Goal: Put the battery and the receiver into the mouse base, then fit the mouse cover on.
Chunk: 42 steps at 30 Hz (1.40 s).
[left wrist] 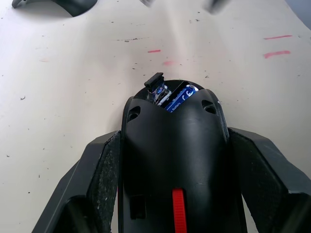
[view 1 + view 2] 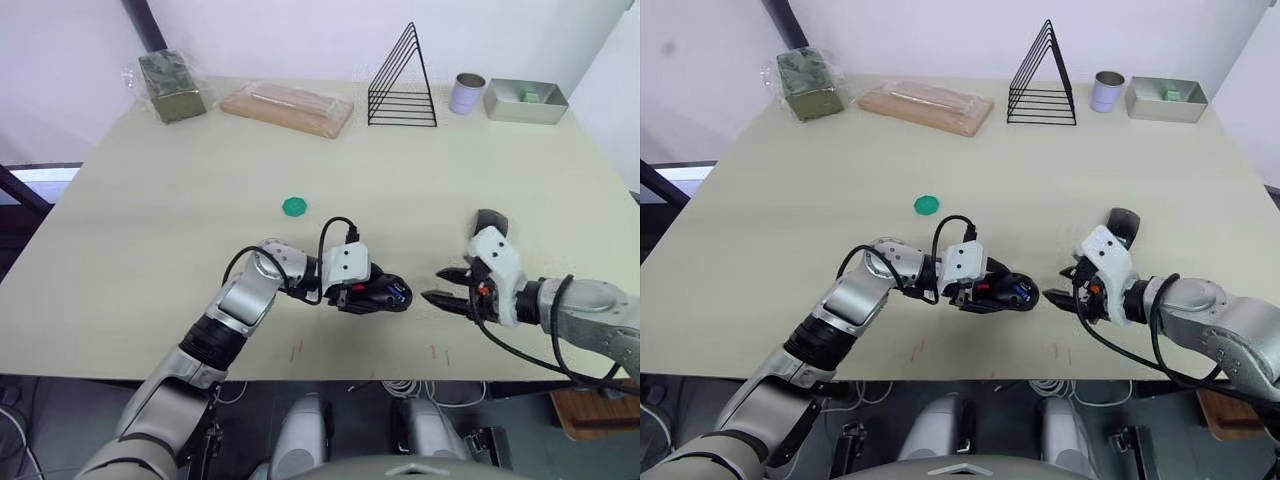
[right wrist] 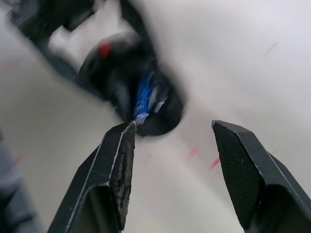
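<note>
Near the front edge of the tabletop: both grippers are facing each other with the mouse base between them.
Left gripper: clamping the mouse base from both sides; its fingers are pressing against the body's flanks.
Mouse base: lying near the front edge, about midway along it; its far end is cut off at the bottom of the left wrist view, and the red patch is showing on its top.
Battery: sitting in the hollow of the mouse base, only its blue end peeking out.
Receiver: a small black piece standing beside the battery at the rim of the hollow; whether it is fully seated is hard to make out.
Right gripper: hovering just beside the mouse base, fingers spread apart and holding nothing.
Mouse cover: lying on the table behind the right gripper, partly hidden by its wrist.
</note>
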Tool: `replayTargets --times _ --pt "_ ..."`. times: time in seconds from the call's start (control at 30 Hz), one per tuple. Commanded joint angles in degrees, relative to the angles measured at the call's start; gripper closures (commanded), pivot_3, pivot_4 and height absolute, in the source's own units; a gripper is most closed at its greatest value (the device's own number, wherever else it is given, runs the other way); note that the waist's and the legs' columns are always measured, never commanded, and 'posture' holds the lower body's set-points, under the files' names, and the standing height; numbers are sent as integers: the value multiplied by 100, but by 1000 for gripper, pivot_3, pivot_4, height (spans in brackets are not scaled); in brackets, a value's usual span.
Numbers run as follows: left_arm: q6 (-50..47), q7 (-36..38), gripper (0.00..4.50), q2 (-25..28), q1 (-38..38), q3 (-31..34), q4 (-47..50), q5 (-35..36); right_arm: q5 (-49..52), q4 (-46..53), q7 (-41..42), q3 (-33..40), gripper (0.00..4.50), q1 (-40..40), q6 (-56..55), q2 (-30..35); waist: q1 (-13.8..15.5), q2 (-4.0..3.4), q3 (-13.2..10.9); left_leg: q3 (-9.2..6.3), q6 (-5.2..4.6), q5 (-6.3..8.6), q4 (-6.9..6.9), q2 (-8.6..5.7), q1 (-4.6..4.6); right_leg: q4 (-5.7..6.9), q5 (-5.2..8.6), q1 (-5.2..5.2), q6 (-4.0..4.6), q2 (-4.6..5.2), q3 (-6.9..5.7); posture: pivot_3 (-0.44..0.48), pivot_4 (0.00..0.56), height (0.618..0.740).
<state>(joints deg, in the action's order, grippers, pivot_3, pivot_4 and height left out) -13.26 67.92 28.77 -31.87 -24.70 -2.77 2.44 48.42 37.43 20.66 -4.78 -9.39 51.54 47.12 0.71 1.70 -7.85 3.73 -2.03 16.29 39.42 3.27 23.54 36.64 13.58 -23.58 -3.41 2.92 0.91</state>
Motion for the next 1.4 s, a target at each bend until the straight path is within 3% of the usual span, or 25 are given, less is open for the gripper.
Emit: replayTargets --times 0.03,0.1,0.2,0.23,0.83,1.4 --pt "30 92 1640 64 -33 -25 12 -39 -293 106 -29 67 2131 117 -339 -289 2 0 0 0 0 0 0 0 -1 3 0 0 0 -1 1 0 150 740" --pt "33 93 1640 64 -40 -23 -3 -41 -332 36 59 110 2740 164 -416 -495 3 -1 0 1 0 0 1 0 0 3 0 -1 0 0 4 0 150 740" --pt "23 89 1640 63 -44 -18 -8 -37 -497 -57 131 24 4298 151 -472 -719 3 -1 0 3 0 0 2 -1 -2 3 -1 0 0 0 9 0 150 740" --pt "19 90 1640 61 -48 -17 -12 -36 -565 -79 156 -15 4414 141 -487 -760 3 -1 0 5 0 0 2 -1 -2 3 0 -1 0 0 9 0 150 740" --pt "6 64 1640 51 -36 -11 -45 -58 -1446 -642 509 -388 4414 -40 -609 -1496 5 -2 0 32 1 -1 2 -1 -6 8 -1 0 0 -1 11 0 150 740" --pt "-20 50 1640 59 -28 1 -20 -54 -1952 -849 692 -557 4414 31 -636 -1797 5 -2 0 33 1 -1 2 -1 -10 11 -1 0 0 -1 12 0 150 740"
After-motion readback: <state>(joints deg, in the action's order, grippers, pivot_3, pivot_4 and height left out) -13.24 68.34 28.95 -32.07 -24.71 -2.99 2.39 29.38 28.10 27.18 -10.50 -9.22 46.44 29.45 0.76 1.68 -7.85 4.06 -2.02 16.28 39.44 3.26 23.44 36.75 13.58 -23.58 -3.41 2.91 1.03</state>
